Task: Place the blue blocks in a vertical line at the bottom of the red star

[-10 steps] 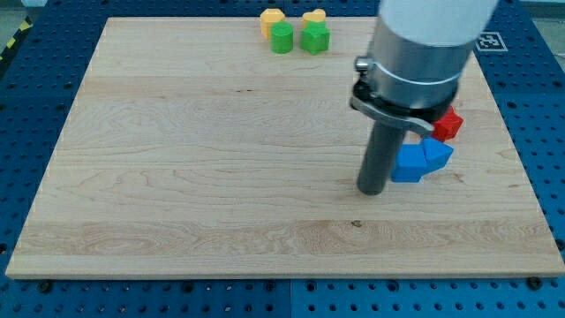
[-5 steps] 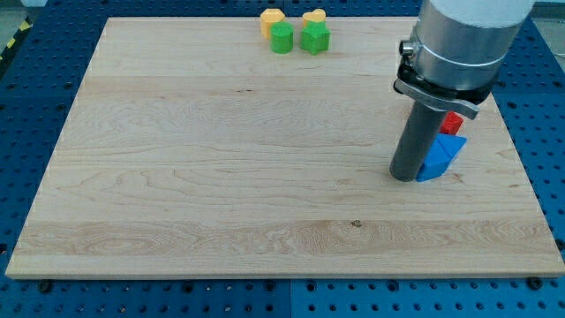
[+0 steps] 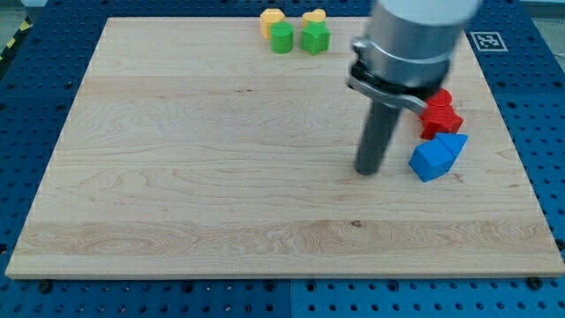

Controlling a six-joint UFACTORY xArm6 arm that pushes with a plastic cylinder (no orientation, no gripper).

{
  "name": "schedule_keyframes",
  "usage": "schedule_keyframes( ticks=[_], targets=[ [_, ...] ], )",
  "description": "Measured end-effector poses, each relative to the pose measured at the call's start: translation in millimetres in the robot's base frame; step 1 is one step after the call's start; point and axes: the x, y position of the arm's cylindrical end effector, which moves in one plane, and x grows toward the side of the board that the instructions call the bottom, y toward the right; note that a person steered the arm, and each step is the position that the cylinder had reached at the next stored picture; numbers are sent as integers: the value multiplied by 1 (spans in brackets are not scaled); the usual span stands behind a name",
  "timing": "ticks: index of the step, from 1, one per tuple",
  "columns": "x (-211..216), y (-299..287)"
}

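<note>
The tip (image 3: 368, 170), a bare rod holding nothing, stands left of the blue blocks (image 3: 436, 157), clear of them. They touch, directly below the red star (image 3: 440, 119). Push gently, aligning them vertically.

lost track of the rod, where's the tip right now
My tip rests on the board at the view's right of centre, just left of the blue blocks with a small gap between, and lower-left of the red star.
</note>
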Motion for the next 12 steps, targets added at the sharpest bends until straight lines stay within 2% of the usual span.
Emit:
schedule_keyframes(
  ticks=[1, 3, 4, 9, 11, 12],
  targets=[
    [-47, 3],
    [-28, 25],
    [-27, 59],
    [47, 92],
    [60, 34],
    [88, 43]
  ],
)
